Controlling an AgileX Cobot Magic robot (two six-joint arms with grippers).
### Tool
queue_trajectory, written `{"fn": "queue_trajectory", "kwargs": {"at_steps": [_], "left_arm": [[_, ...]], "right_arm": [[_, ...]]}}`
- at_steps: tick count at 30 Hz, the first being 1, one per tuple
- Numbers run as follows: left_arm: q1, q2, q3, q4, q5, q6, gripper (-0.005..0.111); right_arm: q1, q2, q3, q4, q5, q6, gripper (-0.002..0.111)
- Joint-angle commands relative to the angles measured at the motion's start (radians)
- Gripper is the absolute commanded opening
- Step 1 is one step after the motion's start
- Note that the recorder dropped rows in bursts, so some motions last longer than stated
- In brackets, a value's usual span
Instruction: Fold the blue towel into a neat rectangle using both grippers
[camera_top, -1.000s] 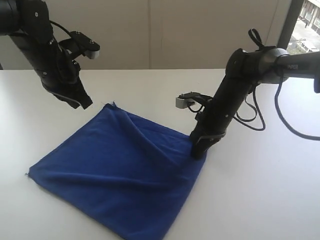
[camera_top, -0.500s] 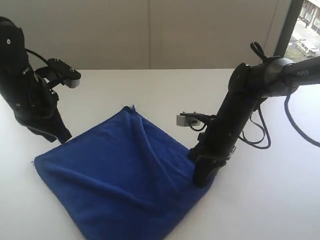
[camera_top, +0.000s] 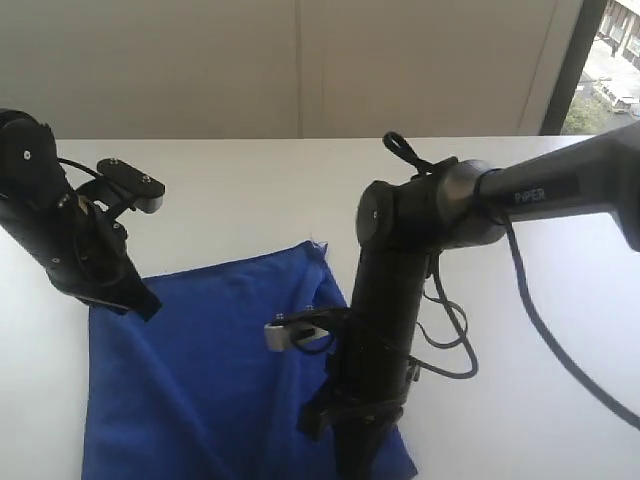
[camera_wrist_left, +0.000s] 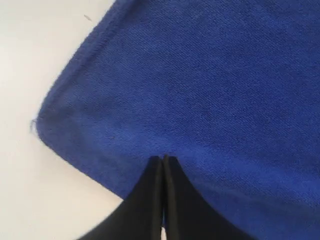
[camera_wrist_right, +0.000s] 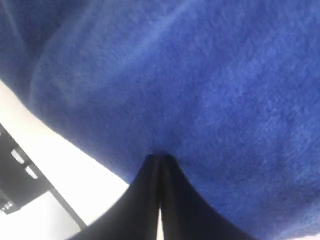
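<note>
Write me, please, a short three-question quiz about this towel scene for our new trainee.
1. True or false: the left tool and the right tool each have their jaws closed on the towel.
2. The towel lies on: A) a white table; B) a wooden floor; C) a green mat.
3. Which arm carries white printed lettering in the exterior view?
Key: 1 false; 2 A; 3 the right arm.
</note>
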Motion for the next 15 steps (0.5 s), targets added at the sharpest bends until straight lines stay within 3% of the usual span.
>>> {"fn": "queue_trajectory", "kwargs": {"at_steps": [1,6,12,15], "left_arm": [[0.002,0.056,0.004,-0.07,0.005,0.024,0.0],[0.002,0.074,0.004,-0.22,-0.009,0.13,0.0],[0.002,0.074,0.004,-0.532,0.038,0.375,0.0],[0.002,0.074,0.004,-0.564,-0.008,0.388,0.0]], "right_arm": [[0.0,-0.088,-0.077,-0.006,-0.019,0.053,0.0],[-0.033,-0.122,-0.122,-0.024,-0.118,0.044,0.0],[-0.119,-0.12,-0.123,-0.037,-0.229,-0.008,0.0],[-0.159,-0.11,-0.123,-0.032,-0.301,-0.01,0.002]]}}
